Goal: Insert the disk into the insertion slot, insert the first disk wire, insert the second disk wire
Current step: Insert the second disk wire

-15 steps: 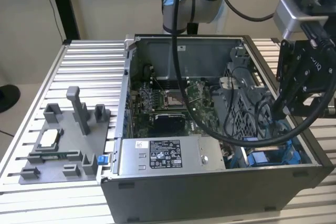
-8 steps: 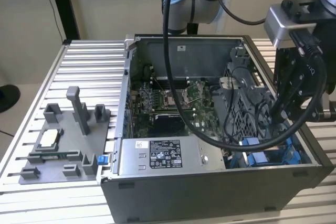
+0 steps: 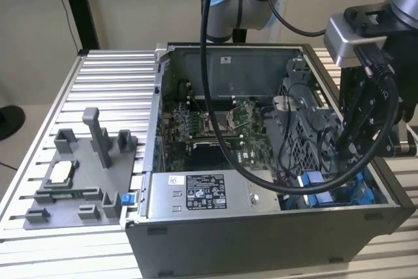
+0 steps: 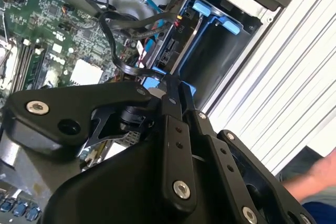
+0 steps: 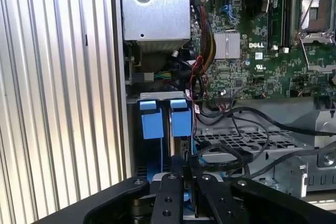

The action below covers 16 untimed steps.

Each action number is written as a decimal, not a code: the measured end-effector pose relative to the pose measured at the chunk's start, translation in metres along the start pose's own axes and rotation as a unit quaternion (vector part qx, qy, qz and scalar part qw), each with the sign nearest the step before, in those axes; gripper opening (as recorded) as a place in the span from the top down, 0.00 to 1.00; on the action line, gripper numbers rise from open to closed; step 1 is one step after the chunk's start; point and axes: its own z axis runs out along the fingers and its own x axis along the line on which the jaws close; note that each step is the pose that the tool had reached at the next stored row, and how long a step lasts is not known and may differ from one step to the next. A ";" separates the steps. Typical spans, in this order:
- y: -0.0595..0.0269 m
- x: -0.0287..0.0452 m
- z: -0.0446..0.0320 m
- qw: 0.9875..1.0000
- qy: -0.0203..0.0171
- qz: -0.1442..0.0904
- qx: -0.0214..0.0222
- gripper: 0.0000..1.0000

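The disk [image 4: 172,45], black in a blue carrier with two blue tabs [image 5: 181,118], sits inside the insertion slot [image 5: 252,141], the bay of the grey perforated drive cage at the front corner of the open computer case [image 3: 215,240]. My gripper [image 3: 339,155] reaches down into that corner, just above the disk's connector end. Its fingers [image 5: 176,174] stand close together on the blue-tipped plug [image 4: 149,83] of a black disk wire [image 4: 116,59], which loops away over the cage. I cannot tell which of the two wires it is.
A green motherboard [image 5: 247,61] and a silver power supply box [image 3: 209,194] lie beside the cage, with loose black cables [image 5: 273,124] across it. The grey plastic fixture tray [image 3: 72,174] sits on the ribbed table at the exterior view's left. A person's hand [image 4: 320,177] is near the table edge.
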 end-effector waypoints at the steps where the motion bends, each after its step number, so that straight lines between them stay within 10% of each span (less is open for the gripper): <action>1: 0.0000 0.0000 0.0000 1.000 0.000 0.000 0.000 1.00; 16: 0.0003 0.0002 0.0032 1.000 0.001 0.000 0.000 1.00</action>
